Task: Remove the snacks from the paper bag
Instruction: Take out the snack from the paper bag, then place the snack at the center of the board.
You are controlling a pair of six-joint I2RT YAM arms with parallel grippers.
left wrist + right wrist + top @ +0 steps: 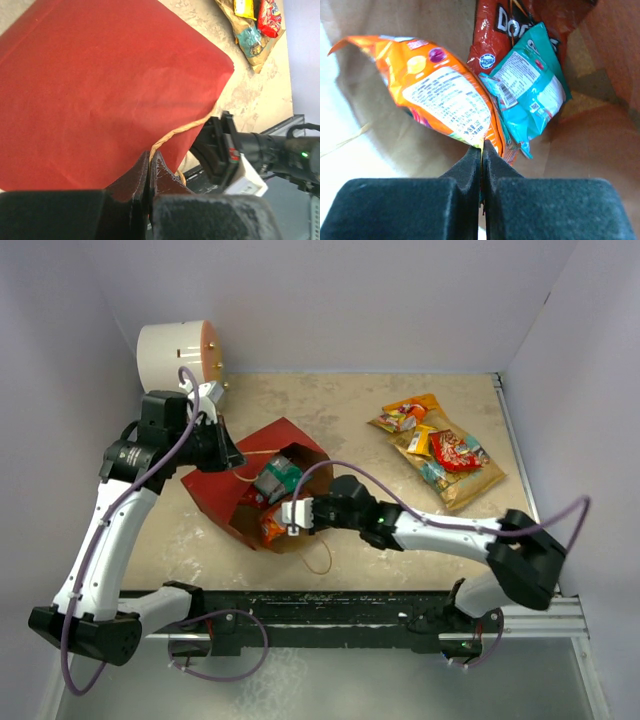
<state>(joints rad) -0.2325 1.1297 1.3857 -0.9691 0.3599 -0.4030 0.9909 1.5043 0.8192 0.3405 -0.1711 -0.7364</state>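
Snacks (275, 482) in two groups. Three sit inside the paper bag (222, 478), which is tipped over left of table centre, mouth facing my right arm. The orange packet (440, 95) is nearest the mouth, the dark red Doritos bag (502, 35) deeper in, and the teal packet (530, 90) lies over it. My right claw (481, 146) is in the mouth, fingers clenched on the orange packet's lower edge. My left claw (150, 159) is at the bag's far-left side, pinched tight on the tan string handle (182, 129) against the red outer face. Other packets (445, 452) lie in a loose pile on the table (340, 410) at far right, well apart from the bag. White cylinder (170, 355) stands in the far-left corner.
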